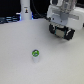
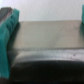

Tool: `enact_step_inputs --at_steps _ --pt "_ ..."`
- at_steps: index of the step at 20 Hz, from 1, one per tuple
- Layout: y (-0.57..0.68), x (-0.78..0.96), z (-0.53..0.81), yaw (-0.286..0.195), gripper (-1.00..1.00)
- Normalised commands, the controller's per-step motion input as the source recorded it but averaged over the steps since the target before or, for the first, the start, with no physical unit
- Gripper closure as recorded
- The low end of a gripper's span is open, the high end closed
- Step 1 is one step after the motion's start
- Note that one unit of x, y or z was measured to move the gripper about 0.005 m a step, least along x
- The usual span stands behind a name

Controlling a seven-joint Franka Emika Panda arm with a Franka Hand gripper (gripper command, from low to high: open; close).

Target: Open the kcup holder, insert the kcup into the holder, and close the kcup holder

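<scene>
Here the kcup (image 1: pixel 35 53) is standing upright on the white table (image 1: pixel 20 65), left of centre and near. Farther right, well apart, the pincer (image 1: pixel 62 34) is hanging with fingers (image 2: pixel 10 35) spread wide, holding nothing.

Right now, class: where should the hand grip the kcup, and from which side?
Grip the kcup across its white cylindrical side wall, coming down from above. It stands upright on the white table, green top up, with open space all round. The hand hangs well away.
</scene>
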Motion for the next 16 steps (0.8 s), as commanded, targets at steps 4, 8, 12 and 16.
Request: enact_step_inputs --at_steps 4,8,12,16 --pt "-0.26 0.97 0.23 -0.056 1.00" --pt "-0.27 0.96 0.22 -0.056 1.00" --pt "-0.28 0.94 0.23 -0.062 1.00" --pt "-0.30 0.93 0.24 -0.064 1.00"
